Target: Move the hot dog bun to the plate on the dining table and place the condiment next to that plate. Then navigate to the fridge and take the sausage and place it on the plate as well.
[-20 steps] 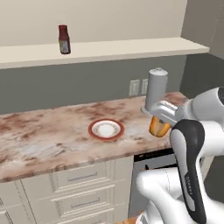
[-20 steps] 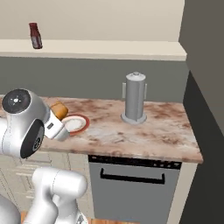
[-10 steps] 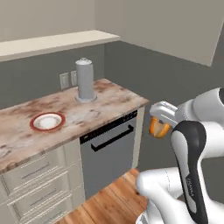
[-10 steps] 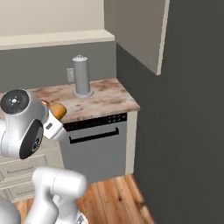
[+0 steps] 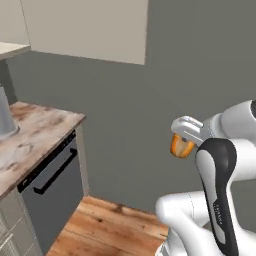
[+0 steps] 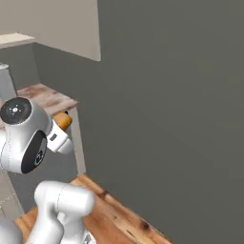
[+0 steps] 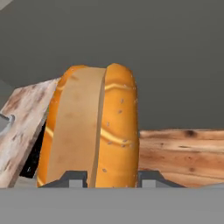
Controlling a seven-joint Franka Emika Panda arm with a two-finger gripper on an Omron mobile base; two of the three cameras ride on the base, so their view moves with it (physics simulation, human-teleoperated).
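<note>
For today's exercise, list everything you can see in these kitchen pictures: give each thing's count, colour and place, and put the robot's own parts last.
hot dog bun: one, golden-orange with a paler split, clamped in the hand above the floor.
counter: one, brown-and-beige marbled top, far left.
paper towel roll: one, grey, standing on the counter at the left edge.
dishwasher: one, dark grey front with a bar handle, under the counter end.
wall cabinet: one, cream, upper left.
wall: one, dark grey, ahead.
floor: wooden planks, below.
hand: one, white, shut on the bun, in front of the wall.
</note>
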